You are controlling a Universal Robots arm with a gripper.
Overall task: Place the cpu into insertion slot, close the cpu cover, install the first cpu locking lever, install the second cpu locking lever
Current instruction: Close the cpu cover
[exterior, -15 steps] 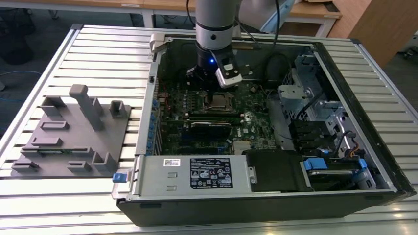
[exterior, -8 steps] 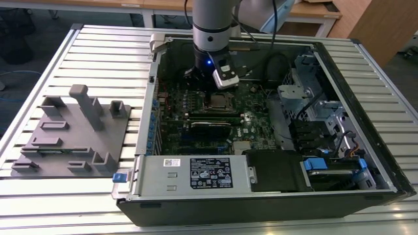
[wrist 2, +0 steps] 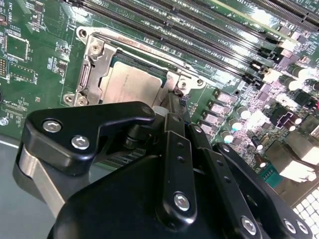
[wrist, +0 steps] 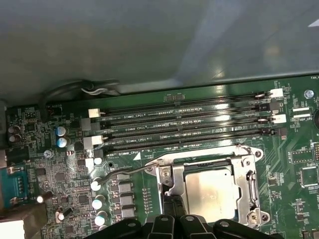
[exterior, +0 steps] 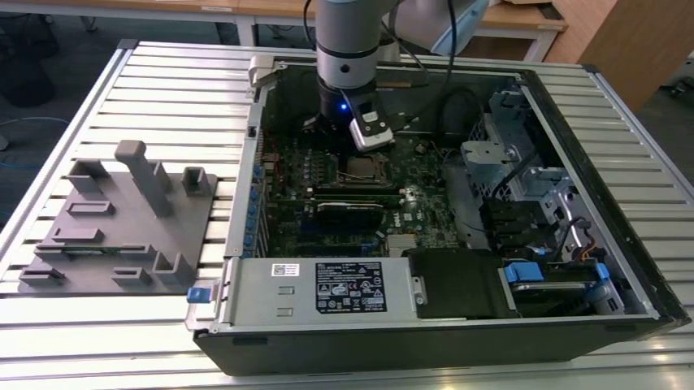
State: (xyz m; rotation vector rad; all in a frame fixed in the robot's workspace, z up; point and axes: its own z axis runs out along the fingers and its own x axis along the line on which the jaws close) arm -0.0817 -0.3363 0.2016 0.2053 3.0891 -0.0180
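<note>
While the arm point(exterior: 347, 49) hangs over the open computer case point(exterior: 434, 349), the gripper point(wrist: 172, 206) sits low at one edge of the insertion slot point(exterior: 362, 166), with its fingers point(wrist 2: 174, 149) pressed together into one narrow tip and nothing visibly pinched. Both wrist views show the cpu point(wrist: 214, 189) flat inside the slot, with the cpu cover point(wrist: 250, 185) down around it and the metal top showing through the cut-out. One wire locking lever point(wrist: 124, 172) sticks out sideways from the socket corner over the green board point(wrist: 294, 149), near the memory slots point(wrist: 189, 130), not tucked along the frame.
</note>
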